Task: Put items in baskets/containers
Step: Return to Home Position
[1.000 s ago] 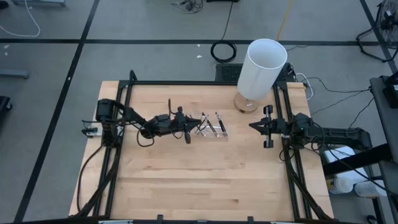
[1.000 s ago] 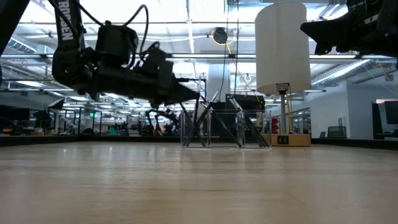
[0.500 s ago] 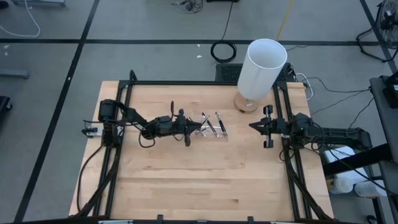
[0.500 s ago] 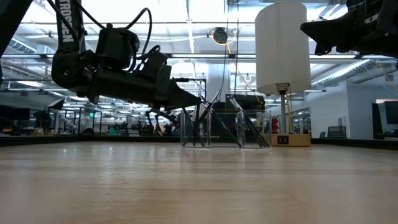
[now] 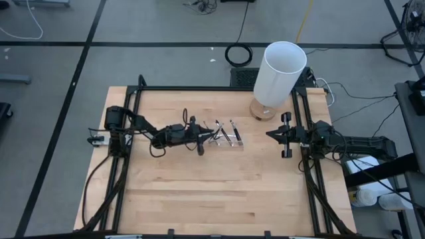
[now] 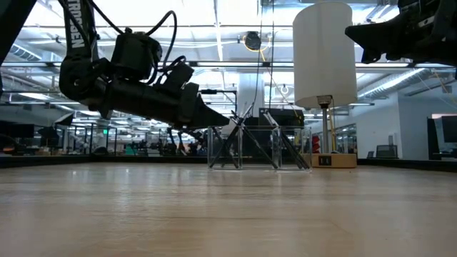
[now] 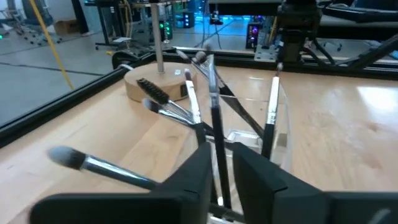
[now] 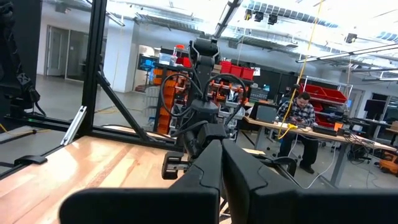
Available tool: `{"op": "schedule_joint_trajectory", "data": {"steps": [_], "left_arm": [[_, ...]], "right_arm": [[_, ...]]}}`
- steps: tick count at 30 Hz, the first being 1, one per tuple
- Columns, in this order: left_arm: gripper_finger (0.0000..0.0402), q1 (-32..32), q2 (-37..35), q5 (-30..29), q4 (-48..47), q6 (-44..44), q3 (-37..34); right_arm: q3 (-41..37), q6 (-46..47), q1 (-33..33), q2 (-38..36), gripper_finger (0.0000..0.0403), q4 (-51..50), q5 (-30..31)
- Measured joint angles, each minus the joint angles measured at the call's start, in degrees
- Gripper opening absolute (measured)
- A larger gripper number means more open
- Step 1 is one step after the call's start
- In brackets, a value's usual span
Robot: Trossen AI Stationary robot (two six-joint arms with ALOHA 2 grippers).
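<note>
The clear plastic tray sits mid-table, with several thin dark brushes leaning slanted against its walls. My left gripper reaches level from the table's left to the tray's left end. Its fingers stand slightly open, and one dark brush handle rises between them, silvery tip up. A fluffy pale-headed brush lies beside that gripper, its handle end hidden behind a finger. My right gripper waits shut, raised at the table's right side. My left gripper has the brush's dark handle upright between its two fingers, which come level from the table's left. A narrow gap shows beside the handle, and I cannot tell whether either finger touches it. The brush's lower end is hidden behind the fingers.
A tall white cylinder on a round wooden base stands at the far right, close behind the tray. Black frame rails run along the table's left and right sides. Bare wood stretches toward the near edge.
My left gripper has tipped its fingers a little downward at the tray's left end. A pale brush tip now shows just ahead of its fingertips in the low view.
</note>
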Motion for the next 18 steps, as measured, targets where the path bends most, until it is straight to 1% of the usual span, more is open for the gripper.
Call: {"op": "schedule_joint_trajectory", "data": {"steps": [5,8,10,12,14,16,18], "left_arm": [[0.0118,0.0,-1.1,-0.8,-0.2,0.5,-0.1],[0.0138,-0.8,-4.5,-0.7,-0.1,2.8,-0.2],[0.0145,-1.7,-8.5,-0.7,-1.3,5.4,-0.2],[0.0146,-2.8,-13.7,-0.7,-3.2,7.5,-0.1],[0.0145,-4.1,-20.8,-0.8,-9.0,8.7,-0.1],[0.0138,-5.3,-29.4,-2.0,-18.0,10.5,-0.1],[0.0122,-6.4,-38.7,-4.1,-30.3,12.5,0.0]], "right_arm": [[0.0,-0.2,0.0,0.0,0.0,-0.3,0.0],[0.0,-0.3,0.0,0.0,0.0,-0.9,0.0],[0.0,-0.3,0.0,0.0,0.0,-1.1,0.0],[0.0,-0.3,0.0,0.0,0.0,-1.4,0.0],[0.0,-0.3,0.0,0.0,0.0,-1.4,0.0],[0.0,-0.3,0.0,0.0,0.0,-1.4,0.0],[0.0,-0.2,0.0,0.0,0.0,-1.4,0.0]]}}
